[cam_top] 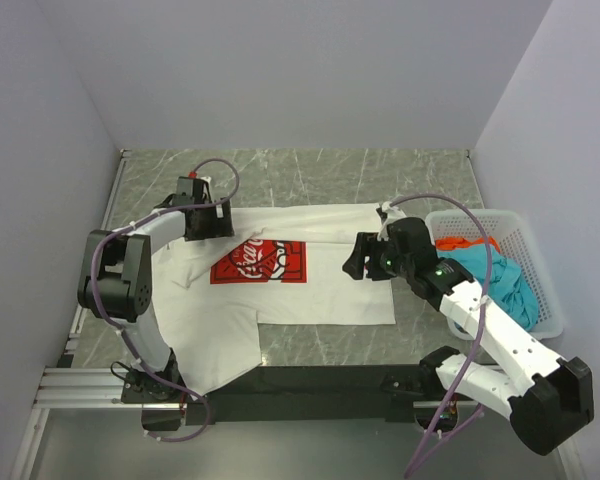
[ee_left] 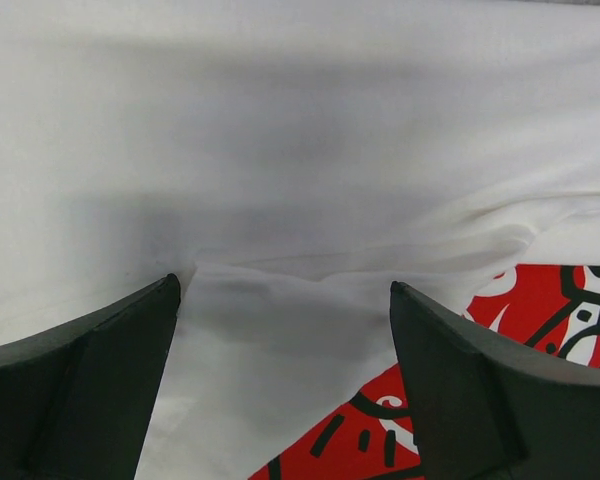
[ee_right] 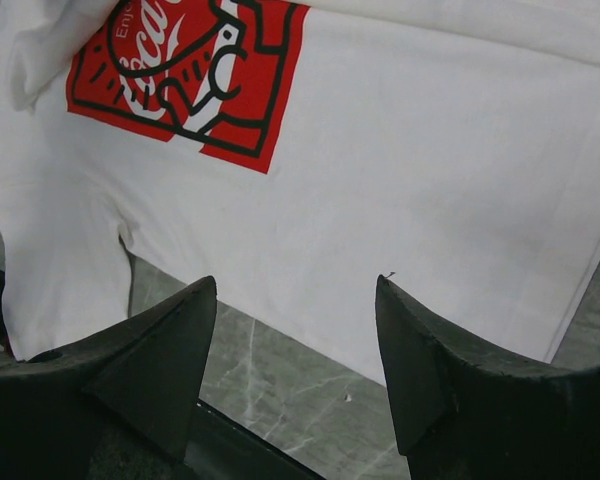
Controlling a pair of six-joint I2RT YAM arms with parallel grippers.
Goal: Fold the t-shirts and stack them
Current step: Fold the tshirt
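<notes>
The white t-shirt [cam_top: 320,285] lies spread on the table, its red square Coca-Cola print [cam_top: 259,262] facing up, one sleeve reaching to the front left. My left gripper [cam_top: 208,222] is open over the shirt's far left part; in the left wrist view [ee_left: 285,285] the jaws stand wide over a crease in the white cloth [ee_left: 300,150], with the print [ee_left: 540,310] at lower right. My right gripper [cam_top: 358,258] is open above the shirt's right part; in the right wrist view [ee_right: 295,282] it hovers empty over the shirt's near edge [ee_right: 430,150]. The teal shirt [cam_top: 502,285] and red-orange shirt [cam_top: 467,243] lie in the basket.
The white mesh basket [cam_top: 538,245] stands at the right edge of the table. Grey marble tabletop [cam_top: 310,175] shows behind the shirt and at its near edge [ee_right: 280,370]. A black rail [cam_top: 310,380] runs along the front. Walls close in left, back and right.
</notes>
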